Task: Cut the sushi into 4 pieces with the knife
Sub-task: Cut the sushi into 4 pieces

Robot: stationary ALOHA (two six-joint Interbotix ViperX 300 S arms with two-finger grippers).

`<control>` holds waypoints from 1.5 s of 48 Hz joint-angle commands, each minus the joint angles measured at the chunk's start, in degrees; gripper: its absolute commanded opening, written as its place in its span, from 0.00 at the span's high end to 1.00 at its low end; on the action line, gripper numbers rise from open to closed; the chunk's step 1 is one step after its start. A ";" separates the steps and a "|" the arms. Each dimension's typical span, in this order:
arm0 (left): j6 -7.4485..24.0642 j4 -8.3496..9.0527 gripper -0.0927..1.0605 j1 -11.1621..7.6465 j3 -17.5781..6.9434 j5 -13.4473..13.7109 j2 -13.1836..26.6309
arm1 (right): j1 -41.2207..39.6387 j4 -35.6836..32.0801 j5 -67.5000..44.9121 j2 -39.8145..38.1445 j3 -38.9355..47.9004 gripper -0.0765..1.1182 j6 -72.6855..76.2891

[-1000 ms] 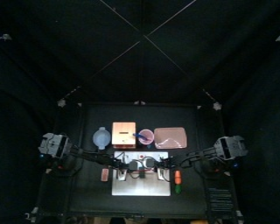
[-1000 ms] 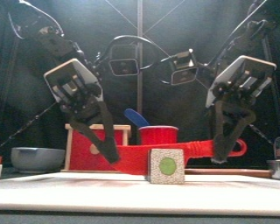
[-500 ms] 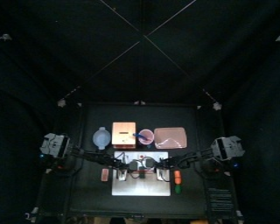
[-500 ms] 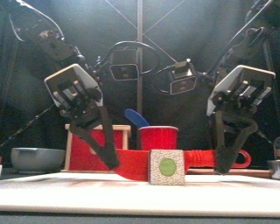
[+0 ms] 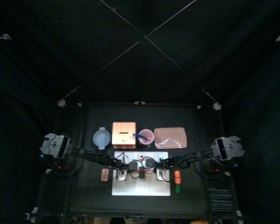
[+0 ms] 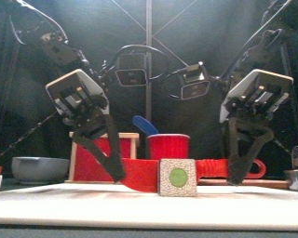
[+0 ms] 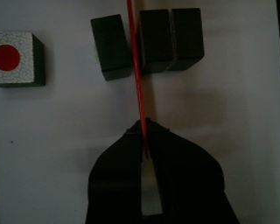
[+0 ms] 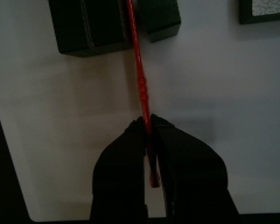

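We see both hands low over the white cutting board (image 5: 140, 187), which lies at the front middle of the counter (image 5: 78, 188). The left hand (image 7: 143, 131) has its jaws pressed together on one end of the red knife (image 6: 216, 168). The right hand (image 8: 145, 129) pinches the other end the same way, so the knife runs level between them from left to right. In both wrist views the knife shows as a thin red line passing through a gap in the sushi roll (image 7: 154, 39). A single block (image 7: 109, 46), turned a little askew, sits on one side of it, and a joined pair (image 7: 174, 38) sits on the other, the two blocks touching each other. We cannot tell whether the knife's edge reaches the board. A loose piece (image 6: 178, 177) stands apart from the rest towards the board's back, its pale speckled face with a red centre turned up (it is hidden behind the other blocks from the front). Along the back of the counter, from left to right, stand a blue-grey bowl (image 5: 101, 137), a wooden box (image 5: 123, 133), a red cup (image 6: 169, 144) holding a blue knife (image 6: 142, 125), and a pink tray (image 5: 171, 136). A small red toy (image 5: 105, 174) lies just beside the board's left edge and an orange and green toy (image 5: 178, 179) just beside its right.
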 commanded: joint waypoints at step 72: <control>0.18 6.94 0.66 7.91 -0.09 0.62 -0.53 | -7.03 -6.77 1.67 -2.02 -1.14 0.81 0.00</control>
